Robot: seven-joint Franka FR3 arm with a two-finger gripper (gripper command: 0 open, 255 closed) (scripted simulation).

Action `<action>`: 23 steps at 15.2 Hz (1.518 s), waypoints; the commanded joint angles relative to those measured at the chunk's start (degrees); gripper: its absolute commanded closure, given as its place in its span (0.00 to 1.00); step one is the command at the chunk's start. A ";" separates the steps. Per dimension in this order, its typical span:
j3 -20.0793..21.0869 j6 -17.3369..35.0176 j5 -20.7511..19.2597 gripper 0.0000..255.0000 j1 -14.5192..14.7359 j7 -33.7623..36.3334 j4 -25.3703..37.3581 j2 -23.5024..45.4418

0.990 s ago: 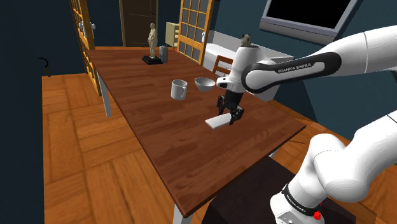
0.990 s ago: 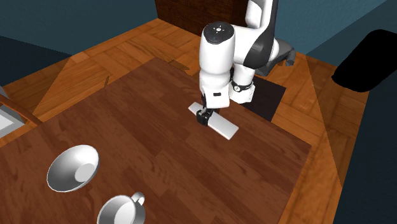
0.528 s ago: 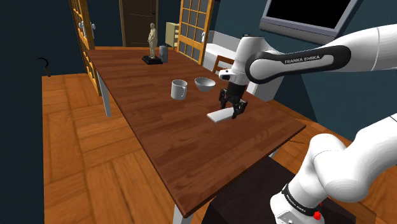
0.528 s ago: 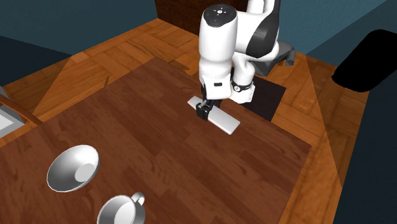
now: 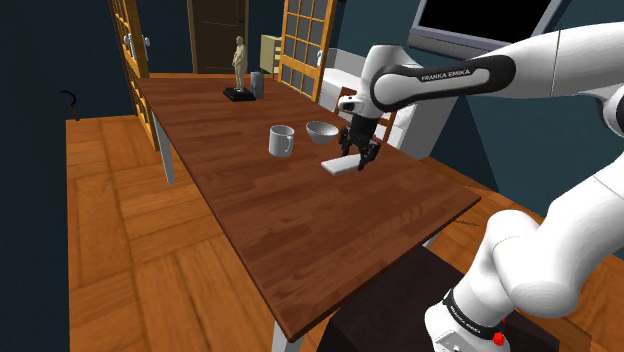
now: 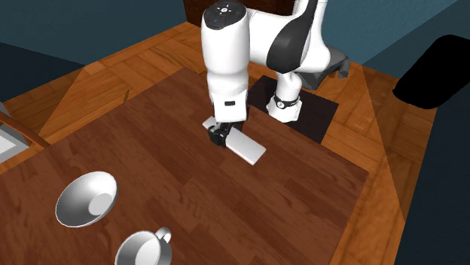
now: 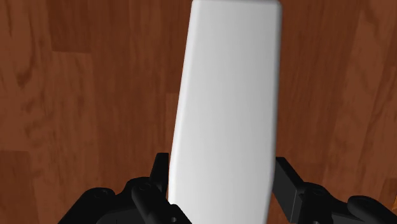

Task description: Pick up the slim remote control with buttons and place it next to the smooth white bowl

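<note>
1. Since a second ago, the arm has carried the gripper point(image 5: 358, 155) and the remote point(image 5: 341, 165) away from the table's point(image 5: 300, 235) end by the stand and toward the bowl point(image 5: 320, 131).
2. The two black fingers are squeezed tight on one end of the remote. The rest of it, plain white and smooth, sticks out past them.
3. The remote looks lifted a little off the wood. It hangs over the table, between the stand's end and the bowl.
4. The bowl sits farther along the table, near one long edge, with a cup point(image 5: 281, 140) just beside it. In the second exterior view the remote is not near the bowl yet.
5. I think the picking up is done. The carrying is the step going on now.
6. Next, the arm should go on to the bowl and come down over bare wood just beside it. It must not bump the bowl or the cup. Then the fingers should let go.
</note>
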 commanded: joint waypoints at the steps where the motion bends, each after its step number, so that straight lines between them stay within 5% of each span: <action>1: -1.69 -0.01 1.15 1.00 -0.19 -2.71 3.67 3.75; 10: -7.10 -3.68 11.07 1.00 -4.04 -15.89 25.49 24.20; 18: -6.62 -13.92 21.19 1.00 -14.98 -24.05 55.06 46.13; 23: -6.30 -10.19 21.34 1.00 -14.59 -24.36 51.45 46.31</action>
